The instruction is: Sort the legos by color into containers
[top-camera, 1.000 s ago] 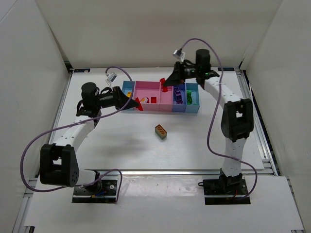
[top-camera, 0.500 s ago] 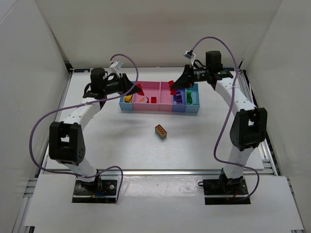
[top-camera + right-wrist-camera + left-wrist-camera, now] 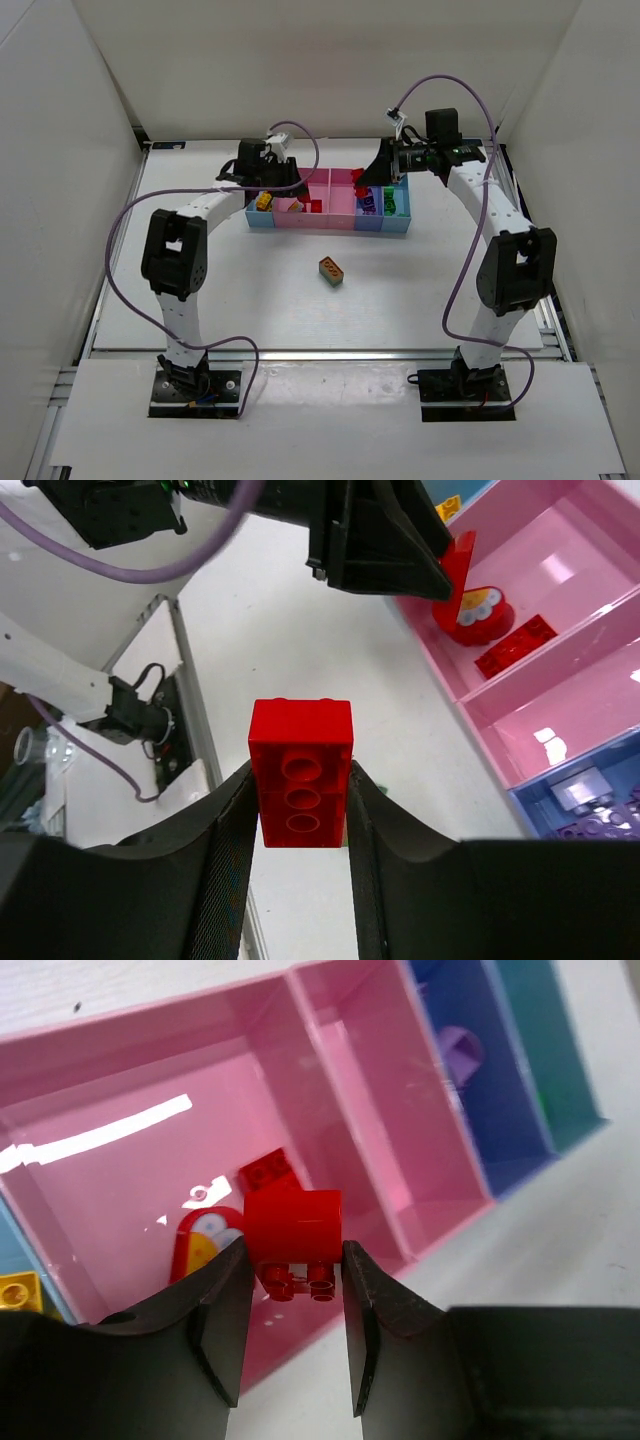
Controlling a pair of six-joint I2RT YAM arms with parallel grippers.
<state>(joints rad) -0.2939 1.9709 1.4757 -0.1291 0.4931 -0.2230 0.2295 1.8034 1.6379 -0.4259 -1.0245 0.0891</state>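
Two red bricks, ready to drop

My left gripper pinches a red brick over the wide pink bin, with another red at about 4 o'clock. I think I should let go next. My right gripper pinches a second red brick at 3 o'clock from there; it must come over too.

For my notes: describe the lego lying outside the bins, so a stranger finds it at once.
Find the row of bins at the table's far side. In front of it, on the tabletop, lies one lego chunk. It alone rests on the table; its top is orange.
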